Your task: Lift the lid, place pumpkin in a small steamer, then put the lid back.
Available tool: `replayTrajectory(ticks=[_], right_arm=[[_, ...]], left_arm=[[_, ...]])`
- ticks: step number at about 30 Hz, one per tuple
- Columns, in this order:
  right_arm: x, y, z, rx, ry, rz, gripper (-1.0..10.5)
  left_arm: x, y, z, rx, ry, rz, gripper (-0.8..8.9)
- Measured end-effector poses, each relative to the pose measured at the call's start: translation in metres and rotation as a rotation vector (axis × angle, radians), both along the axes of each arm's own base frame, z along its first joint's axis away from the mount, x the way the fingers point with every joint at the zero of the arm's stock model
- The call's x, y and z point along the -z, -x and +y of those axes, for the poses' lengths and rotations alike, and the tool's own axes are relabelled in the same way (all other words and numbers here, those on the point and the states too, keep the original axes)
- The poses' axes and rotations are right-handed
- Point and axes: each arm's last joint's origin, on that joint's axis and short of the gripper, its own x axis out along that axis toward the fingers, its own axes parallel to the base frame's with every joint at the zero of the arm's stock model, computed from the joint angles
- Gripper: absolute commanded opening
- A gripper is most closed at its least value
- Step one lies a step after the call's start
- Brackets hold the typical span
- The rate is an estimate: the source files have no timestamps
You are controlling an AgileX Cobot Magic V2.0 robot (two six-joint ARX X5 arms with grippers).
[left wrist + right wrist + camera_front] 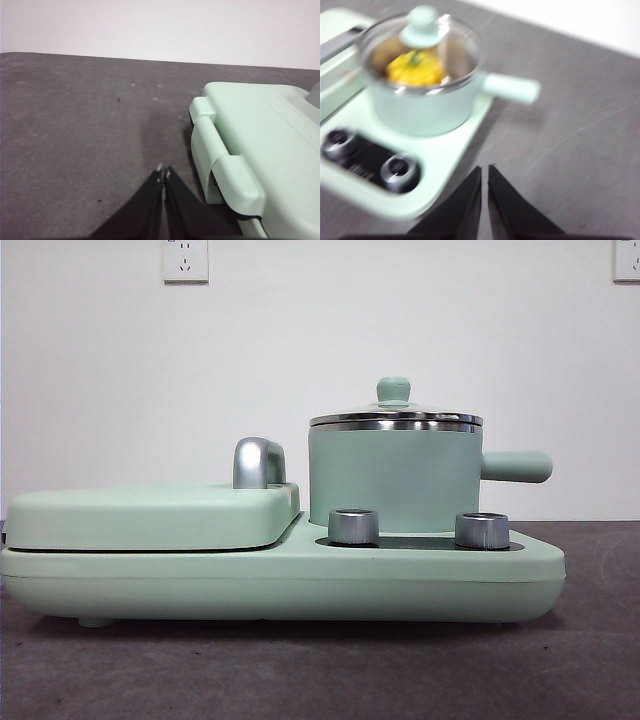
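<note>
The small steamer (395, 480) is a mint-green pot with a side handle, standing on the right half of the appliance base. The glass lid (394, 416) with its mint knob sits on the pot. In the blurred right wrist view the steamer (422, 107) shows the yellow pumpkin (415, 70) inside, under the lid (422, 30). My right gripper (485, 170) is shut and empty, above the table beside the base, away from the pot's handle. My left gripper (163, 172) is shut and empty over the table, next to the griddle side of the appliance.
The wide mint-green appliance base (300, 575) carries two silver knobs (353, 526) and a flat griddle cover (150, 515) with a chrome handle (258, 462). The griddle cover also shows in the left wrist view (265, 130). The dark grey table (75, 125) lies around it.
</note>
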Motion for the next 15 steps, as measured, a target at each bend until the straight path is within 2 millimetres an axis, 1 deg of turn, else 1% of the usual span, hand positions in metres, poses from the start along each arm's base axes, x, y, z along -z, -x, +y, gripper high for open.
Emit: replayTrajectory(ticks=[3, 8, 10, 12, 15], right_arm=[[0.016, -0.002, -0.009, 0.079, -0.013, -0.075, 0.2], [0.063, -0.006, -0.027, 0.233, -0.061, -0.188, 0.2], [0.078, -0.007, -0.033, 0.286, -0.074, -0.237, 0.2], [0.087, -0.006, -0.038, 0.333, -0.080, -0.271, 0.2], [0.098, -0.005, -0.042, 0.341, -0.089, -0.289, 0.2]], left_arm=[[0.000, 0.000, 0.000, 0.000, 0.000, 0.000, 0.07], [0.000, 0.000, 0.000, 0.000, 0.000, 0.000, 0.07], [0.000, 0.000, 0.000, 0.000, 0.000, 0.000, 0.07], [0.000, 0.000, 0.000, 0.000, 0.000, 0.000, 0.07], [0.000, 0.000, 0.000, 0.000, 0.000, 0.000, 0.07]])
